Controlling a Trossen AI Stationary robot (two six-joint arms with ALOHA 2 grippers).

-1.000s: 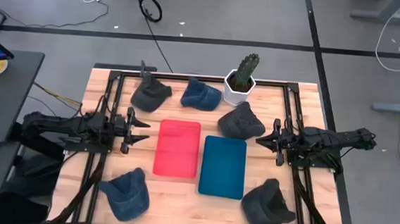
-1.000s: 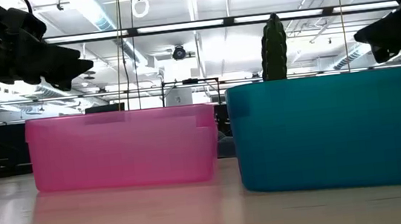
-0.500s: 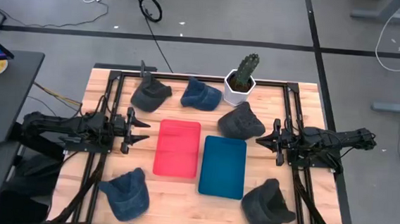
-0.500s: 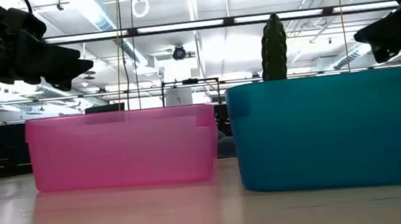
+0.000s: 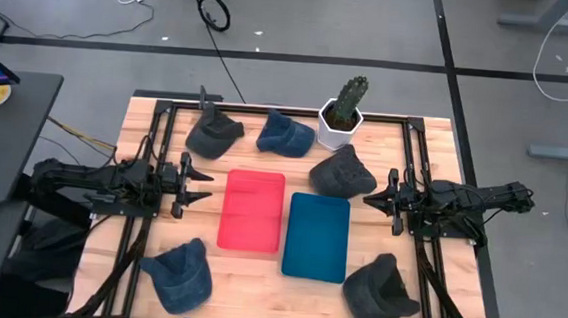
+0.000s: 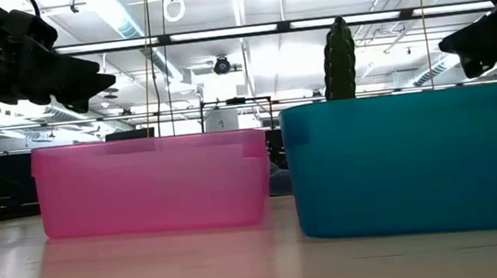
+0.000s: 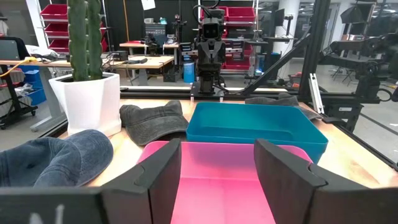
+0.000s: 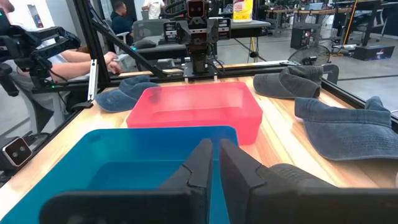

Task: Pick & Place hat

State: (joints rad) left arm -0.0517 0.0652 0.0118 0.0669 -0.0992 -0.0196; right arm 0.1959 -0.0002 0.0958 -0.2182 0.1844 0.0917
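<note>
nothing on the table has shifted since the earlier frames – both arms hang where they were; only a hand at the lower left corner of the high view has gone. left gripper (image 5: pixel 205 186) hovers at the table's left, beside the translucent pink plastic bin (image 5: pixel 251 210), its fingers (image 7: pixel 163 177) half open and empty. right gripper (image 5: pixel 369 199) waits at the right, next to the teal plastic bin (image 5: pixel 317 237), its fingers (image 8: pixel 198 167) nearly pressed together with nothing between them. five soft fabric caps lie loose around the bins: a blue denim cap (image 5: pixel 178 272) at lower left, a dark grey cap (image 5: pixel 381 292) at lower right, a charcoal cap (image 5: pixel 342 172) near the white-potted green cactus (image 5: pixel 342 113), plus two at the top. no cap is picked yet; judging from this, a good start is to come down over a crown, not the flat brim, and pinch a fold of cloth. no legible writing shows anywhere.
</note>
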